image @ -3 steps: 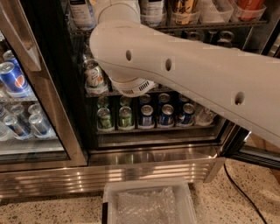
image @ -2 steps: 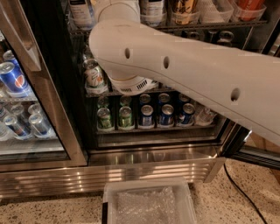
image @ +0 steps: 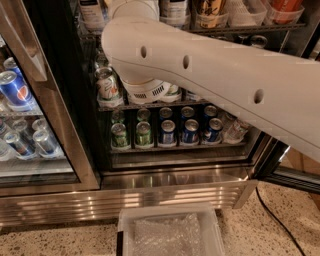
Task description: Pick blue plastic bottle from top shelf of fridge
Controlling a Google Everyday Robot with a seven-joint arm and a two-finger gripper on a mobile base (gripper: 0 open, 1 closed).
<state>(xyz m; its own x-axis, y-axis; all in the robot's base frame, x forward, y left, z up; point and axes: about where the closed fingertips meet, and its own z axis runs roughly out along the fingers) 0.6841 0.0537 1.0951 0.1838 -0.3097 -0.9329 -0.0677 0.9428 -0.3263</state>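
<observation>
My white arm (image: 210,75) crosses the view from the right and rises out of frame at the top (image: 132,7). My gripper is out of view above the frame. The fridge (image: 170,175) stands open in front of me. Its top shelf (image: 250,26) shows only along the top edge. Just the bases of tall bottles show there: two with white labels and dark print (image: 175,9) (image: 92,10), and an amber one (image: 210,11). I cannot tell which of them is the blue plastic bottle.
Wire racks below hold rows of drink cans (image: 167,131). A pale can stands at the right end. A second cooler with a glass door (image: 30,115) stands on the left. A white bin (image: 170,232) sits on the floor, with a black cable (image: 275,220) to its right.
The arm has hardly moved. Nothing on the shelves has shifted.
</observation>
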